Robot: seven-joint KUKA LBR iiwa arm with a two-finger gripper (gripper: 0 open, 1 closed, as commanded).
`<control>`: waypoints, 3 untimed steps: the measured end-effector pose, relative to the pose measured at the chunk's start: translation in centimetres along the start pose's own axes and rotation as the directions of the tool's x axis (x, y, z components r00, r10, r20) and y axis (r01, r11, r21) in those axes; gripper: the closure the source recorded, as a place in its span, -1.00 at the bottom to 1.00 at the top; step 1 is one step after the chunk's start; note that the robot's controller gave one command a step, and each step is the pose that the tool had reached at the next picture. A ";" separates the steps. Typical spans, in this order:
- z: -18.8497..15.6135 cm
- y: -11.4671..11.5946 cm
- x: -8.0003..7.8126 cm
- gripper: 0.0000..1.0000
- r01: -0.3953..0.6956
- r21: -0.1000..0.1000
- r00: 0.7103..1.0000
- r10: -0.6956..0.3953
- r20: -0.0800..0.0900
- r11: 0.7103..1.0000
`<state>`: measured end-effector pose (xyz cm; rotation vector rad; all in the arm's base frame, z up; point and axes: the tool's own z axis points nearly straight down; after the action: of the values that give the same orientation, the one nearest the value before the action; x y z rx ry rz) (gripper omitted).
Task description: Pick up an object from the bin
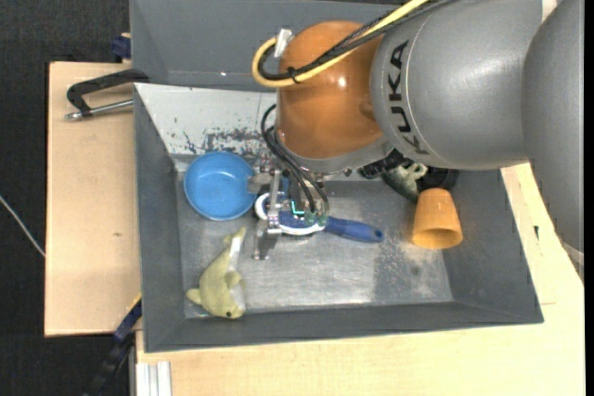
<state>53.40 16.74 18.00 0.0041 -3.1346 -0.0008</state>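
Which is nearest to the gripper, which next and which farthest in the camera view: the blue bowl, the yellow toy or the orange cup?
1. Yellow toy, lower left, and blue bowl, upper left: too close to call.
2. Orange cup, far right.

I see the arm (483,60) run off the right edge. Its orange cover (325,93) hides the middle of the bin (153,227). A dark thing (406,178) beneath it is mostly covered, and I cannot tell what it is. The blue handle (355,231) disappears at its left end behind the gripper (278,223).
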 end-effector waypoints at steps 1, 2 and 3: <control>9.5 -5.4 -2.1 -1.00 0.286 0.002 0.958 -0.286 0.014 0.958; 10.7 -11.9 1.9 -1.00 0.419 0.003 0.908 -0.419 0.017 0.908; 10.6 -11.7 1.8 1.00 0.420 0.003 0.907 -0.419 0.023 0.908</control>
<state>51.58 5.01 7.43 0.6823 -3.0832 -0.0057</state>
